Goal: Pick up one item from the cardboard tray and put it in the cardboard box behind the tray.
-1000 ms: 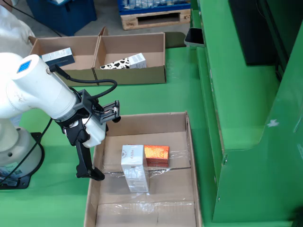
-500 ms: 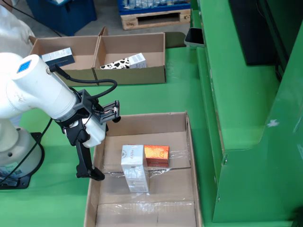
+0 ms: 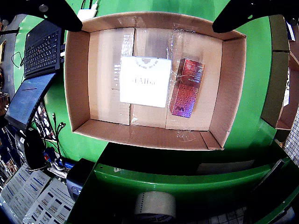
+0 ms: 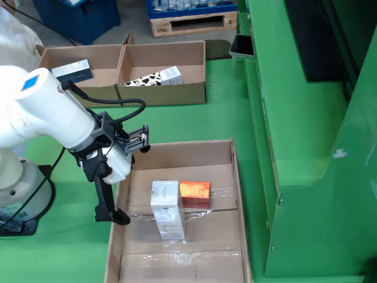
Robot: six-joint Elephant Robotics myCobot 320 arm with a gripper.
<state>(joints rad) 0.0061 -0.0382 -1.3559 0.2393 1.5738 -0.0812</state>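
Note:
The cardboard tray point(image 4: 177, 152) lies on the green table and holds a white box point(image 4: 166, 207) standing beside a flat orange-red box point(image 4: 194, 193). From the wrist view, the white box point(image 3: 145, 81) and the red box point(image 3: 188, 87) sit side by side on the tray point(image 3: 77, 79) floor, with a narrow gap between them. My gripper point(image 4: 131, 177) hovers over the tray's left wall, open and empty. Its black fingers spread wide at the top corners of the wrist view, gripper point(image 3: 149, 14). Behind the tray stands a two-part cardboard box point(image 4: 162, 93).
The back box's left part holds a dark-and-white carton point(image 4: 72, 71); its right part holds a cow-patterned carton point(image 4: 156, 77). A green machine frame point(image 4: 306, 177) rises right of the tray. A tape roll point(image 3: 155, 205) and keyboard point(image 3: 42, 49) show in the wrist view.

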